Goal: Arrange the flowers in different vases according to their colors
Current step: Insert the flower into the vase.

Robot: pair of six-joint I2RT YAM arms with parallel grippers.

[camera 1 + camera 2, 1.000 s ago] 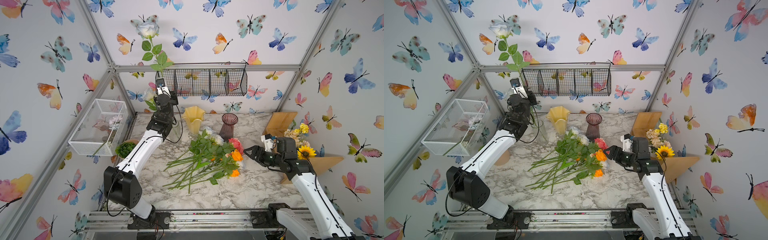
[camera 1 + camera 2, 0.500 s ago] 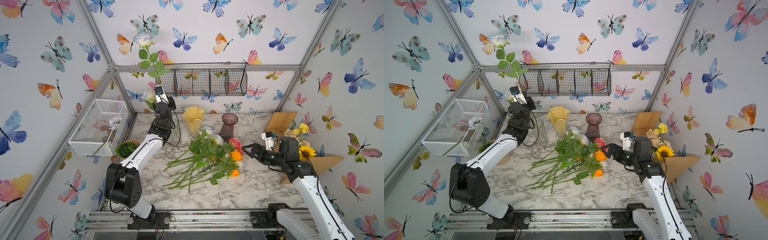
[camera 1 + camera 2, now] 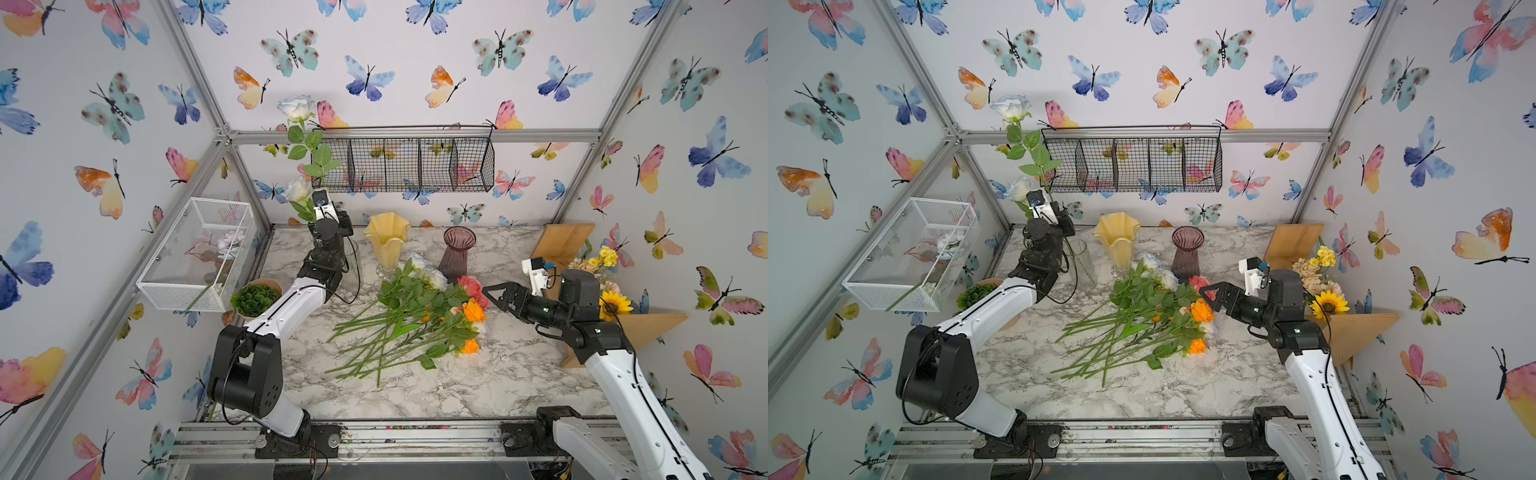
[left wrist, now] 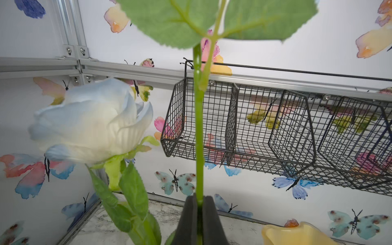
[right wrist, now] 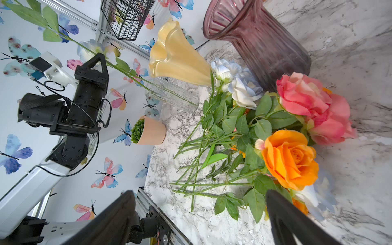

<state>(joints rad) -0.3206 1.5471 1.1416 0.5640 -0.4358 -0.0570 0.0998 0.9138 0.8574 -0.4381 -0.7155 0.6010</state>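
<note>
Left pincer (image 4: 199, 206) clenched on the green stem of a white-blue rose (image 3: 296, 107). Its bloom is pale and blue-tinged, raised high on an upright stem, with the lower end down in the clear glass cylinder (image 3: 353, 266) beside a second pale rose (image 4: 91, 121). Right pincer (image 3: 493, 297) released, jaws wide, just beside the pink roses (image 3: 471, 286). Loose flowers (image 3: 407, 320) heaped mid-worktop, with orange, pink and white heads near the yellow vase (image 3: 387, 239) and purple vase (image 3: 457, 253). Worktop (image 3: 457, 386): grey-veined white marble. Walls: butterfly wallpaper (image 3: 415, 62), with a black wire basket (image 3: 407, 164) hung at the back.
</note>
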